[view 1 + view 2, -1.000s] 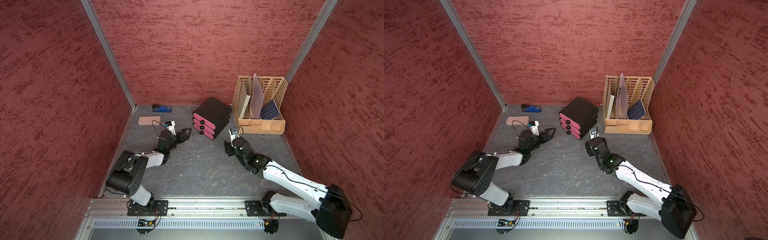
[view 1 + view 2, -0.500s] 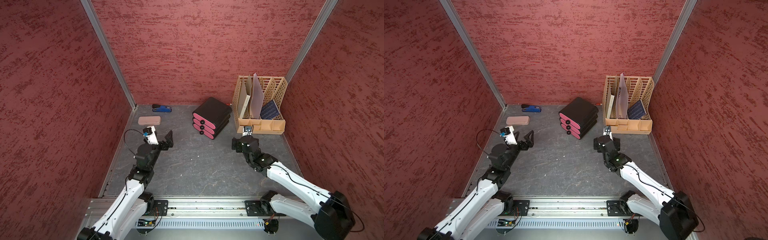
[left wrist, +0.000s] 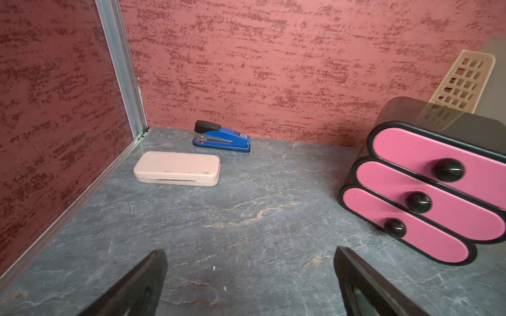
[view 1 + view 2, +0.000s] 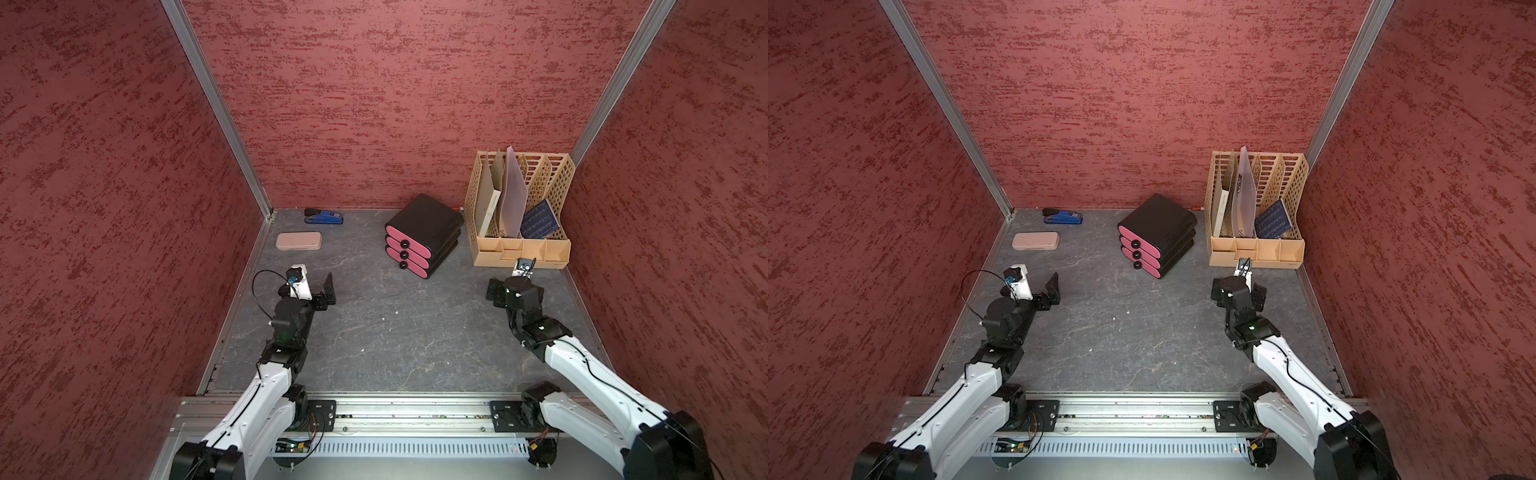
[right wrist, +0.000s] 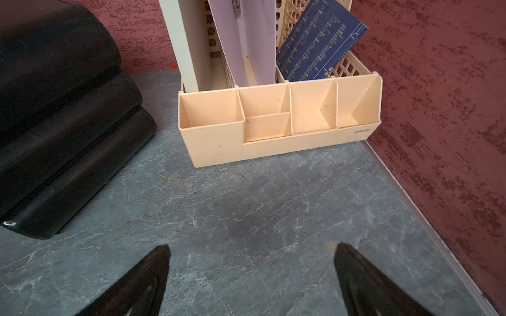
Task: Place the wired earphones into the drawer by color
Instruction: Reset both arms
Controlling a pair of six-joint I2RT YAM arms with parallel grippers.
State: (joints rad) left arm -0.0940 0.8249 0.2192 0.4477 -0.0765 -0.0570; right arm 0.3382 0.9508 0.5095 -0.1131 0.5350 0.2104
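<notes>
Beside drawer (image 5: 54, 123), beige organizer (image 5: 273, 153), embossed brand (image 5: 362, 131) — perhaps Deli

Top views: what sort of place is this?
Likely a mock office desk in a walled robot cell: a stapler, a pink-fronted drawer unit and a beige file rack on a grey tabletop.

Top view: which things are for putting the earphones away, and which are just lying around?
For the job:
- drawer unit, shut
- left hand and right hand, both open and empty
- no earphones show

Just lying about:
- blue stapler
- pink case
- beige file rack
</notes>
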